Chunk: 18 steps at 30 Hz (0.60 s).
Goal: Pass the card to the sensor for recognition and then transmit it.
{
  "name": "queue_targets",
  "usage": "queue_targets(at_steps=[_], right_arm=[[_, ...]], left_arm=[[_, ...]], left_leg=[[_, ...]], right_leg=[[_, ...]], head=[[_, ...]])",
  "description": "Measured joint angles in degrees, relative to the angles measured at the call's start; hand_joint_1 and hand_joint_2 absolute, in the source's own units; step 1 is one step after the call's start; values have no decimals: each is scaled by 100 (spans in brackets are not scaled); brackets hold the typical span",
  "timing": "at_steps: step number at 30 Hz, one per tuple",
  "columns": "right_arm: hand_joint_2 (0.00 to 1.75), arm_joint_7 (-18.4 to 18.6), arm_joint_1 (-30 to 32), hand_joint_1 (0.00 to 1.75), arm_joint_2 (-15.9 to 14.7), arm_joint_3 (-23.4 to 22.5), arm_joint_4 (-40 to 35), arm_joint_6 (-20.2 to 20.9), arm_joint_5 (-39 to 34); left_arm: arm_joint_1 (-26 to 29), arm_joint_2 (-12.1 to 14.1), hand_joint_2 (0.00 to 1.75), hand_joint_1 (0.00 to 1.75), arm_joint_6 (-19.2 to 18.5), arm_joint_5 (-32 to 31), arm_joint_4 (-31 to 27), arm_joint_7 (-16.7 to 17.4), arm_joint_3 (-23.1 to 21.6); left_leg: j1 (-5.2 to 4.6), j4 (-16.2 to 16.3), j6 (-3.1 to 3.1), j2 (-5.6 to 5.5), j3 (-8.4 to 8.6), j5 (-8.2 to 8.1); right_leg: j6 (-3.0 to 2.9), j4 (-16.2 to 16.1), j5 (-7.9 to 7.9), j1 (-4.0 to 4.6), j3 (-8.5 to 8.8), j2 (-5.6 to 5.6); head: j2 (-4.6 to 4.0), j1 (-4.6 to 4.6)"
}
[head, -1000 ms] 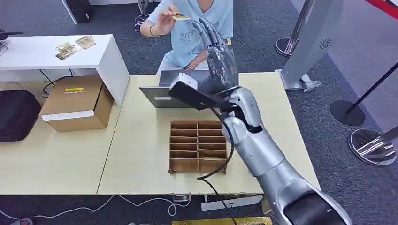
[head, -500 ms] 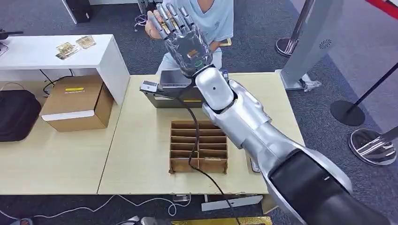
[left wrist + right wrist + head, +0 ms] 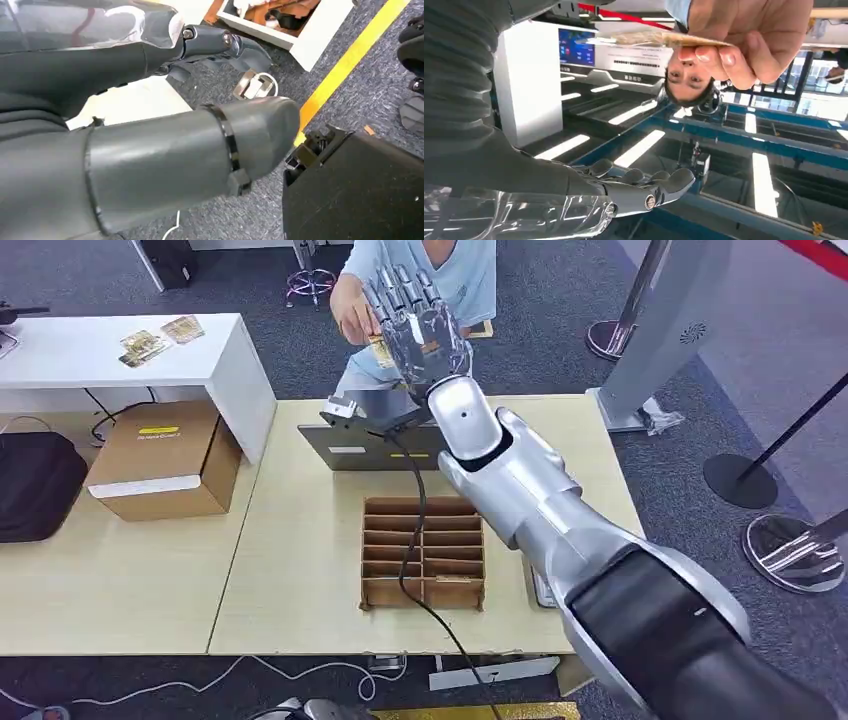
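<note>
Right hand: raised above the far edge of the wooden table, fingers spread and straight, holding nothing. In the right wrist view the hand shows its fingers extended with a clear gap to the card above them; the thumb is not clearly made out there.

Card: gold-toned, pinched in a person's hand, just beside the robot's palm on its left. The robot's hand covers part of it, so whether card and palm touch cannot be told from the head view. In the right wrist view the card is seen edge-on, held by the person's fingers, apart from the robot's fingers.

Left hand: seen close from behind in the left wrist view, thumb large and out of focus, dark fingers partly cut off; open or closed cannot be told.

Laptop: grey, open, at the far edge of the table, partly hidden behind the right wrist and a black cable.

Divider tray: brown, compartmented, at the table's centre; crossed by the black cable.

Cardboard box: left of the table.

Spare cards: on the white desk beyond the box; print too small to read.
</note>
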Motion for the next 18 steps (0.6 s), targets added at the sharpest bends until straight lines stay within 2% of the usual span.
queue_targets(at_steps=[1,11,12,18], right_arm=[[175,-2,-3,42,0,-42,22,-13,0],[175,-33,-16,42,-15,-398,114,-151,-2],[175,-33,-16,175,-15,-405,114,-151,-2],[175,-85,-16,175,-17,-477,114,-261,-2]], left_arm=[[-2,-4,0,0,-11,-9,0,0,2],[-26,-22,0,0,-57,-15,0,0,11],[-26,-22,0,0,-57,-15,0,0,11],[-27,-24,0,0,-57,-22,0,0,13]], left_leg=[[0,0,0,0,0,0],[0,0,0,1,0,0],[0,0,0,1,0,0],[0,0,0,1,0,0]], right_leg=[[0,0,0,0,0,0],[0,0,0,0,-1,1],[0,1,0,0,-1,2],[0,0,0,0,-1,2]], head=[[0,-2],[0,0],[0,0],[0,0]])
